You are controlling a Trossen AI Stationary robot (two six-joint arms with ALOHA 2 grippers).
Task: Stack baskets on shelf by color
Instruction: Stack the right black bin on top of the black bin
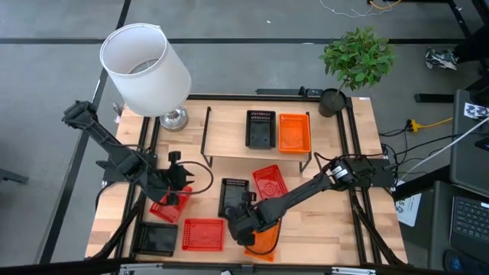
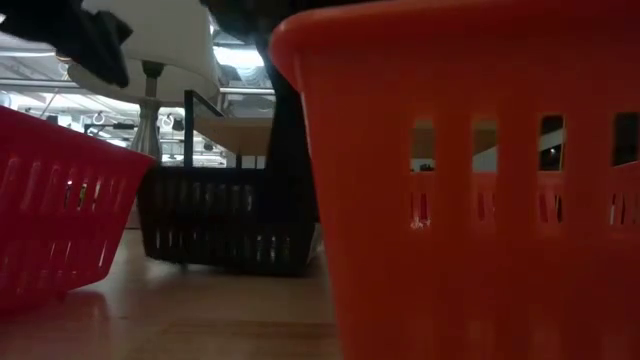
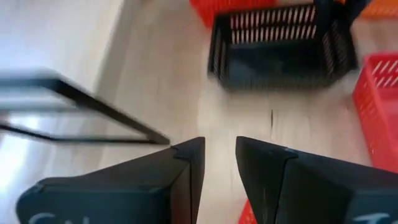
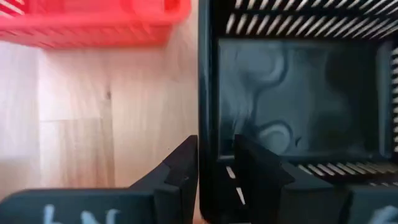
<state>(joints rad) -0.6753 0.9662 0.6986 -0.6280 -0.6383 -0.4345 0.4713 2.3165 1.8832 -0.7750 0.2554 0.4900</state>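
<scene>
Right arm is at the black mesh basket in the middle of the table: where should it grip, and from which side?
Grip the black mesh basket by its thin upright side wall, coming from above: it sits open side up, and the right gripper has its fingers astride that rim, one inside, one outside. The red basket beside it lies apart.

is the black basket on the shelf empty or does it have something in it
Empty, as far as the high view shows: the black basket on the shelf shows only its own dark floor, beside the orange basket.
</scene>
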